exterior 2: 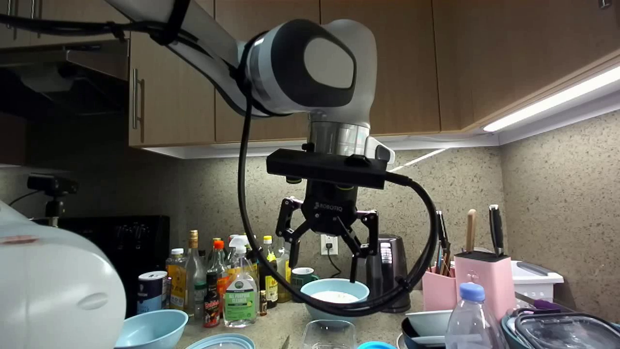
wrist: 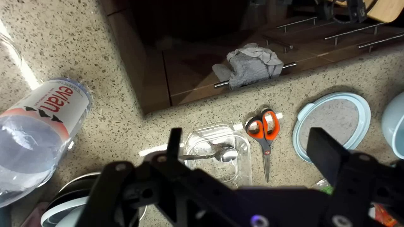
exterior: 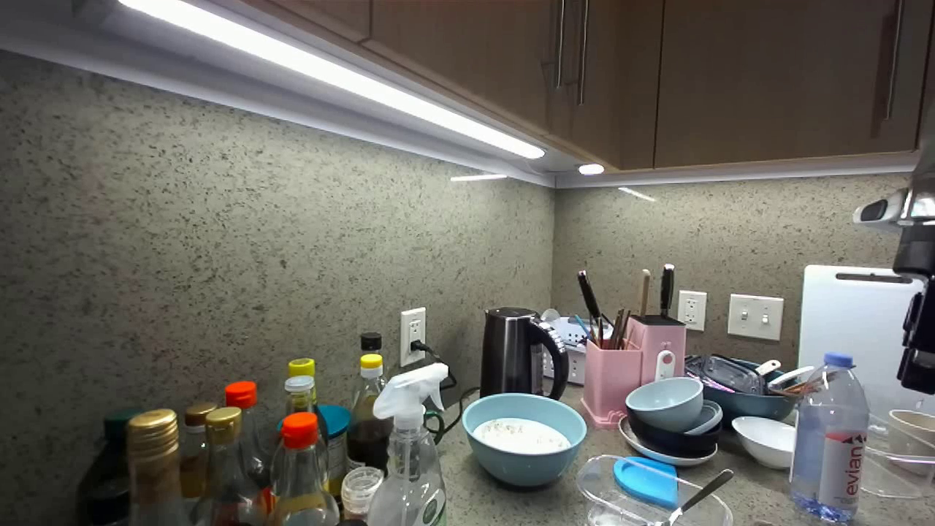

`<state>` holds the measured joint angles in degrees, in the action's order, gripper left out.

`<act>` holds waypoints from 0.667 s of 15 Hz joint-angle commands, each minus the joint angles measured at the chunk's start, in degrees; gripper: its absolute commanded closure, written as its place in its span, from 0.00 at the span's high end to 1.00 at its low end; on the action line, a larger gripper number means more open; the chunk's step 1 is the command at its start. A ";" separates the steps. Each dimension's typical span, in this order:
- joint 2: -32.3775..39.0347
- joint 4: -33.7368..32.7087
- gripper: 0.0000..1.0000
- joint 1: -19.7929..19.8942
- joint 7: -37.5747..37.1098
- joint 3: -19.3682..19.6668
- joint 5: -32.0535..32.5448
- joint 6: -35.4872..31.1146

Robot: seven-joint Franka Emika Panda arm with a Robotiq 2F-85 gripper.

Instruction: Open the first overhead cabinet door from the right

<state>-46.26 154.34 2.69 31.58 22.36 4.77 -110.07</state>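
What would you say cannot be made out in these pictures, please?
Closed cabinet door: hides whatever is inside, in an exterior view.
Its handle: upper end cut off by that picture's top edge.
Dark mug: lower part partly hidden by the light blue bowl, in an exterior view.
Clear container: partly hidden by the tool, in the wrist view.
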 commanded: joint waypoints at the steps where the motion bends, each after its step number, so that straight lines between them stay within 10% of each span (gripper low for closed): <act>1: -0.59 -2.40 1.00 -2.57 0.42 -5.03 -0.88 0.60; 10: -4.77 -9.86 1.00 -11.13 -0.19 -14.07 0.44 -0.19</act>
<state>-51.09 144.58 -8.16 31.58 8.10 5.03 -110.39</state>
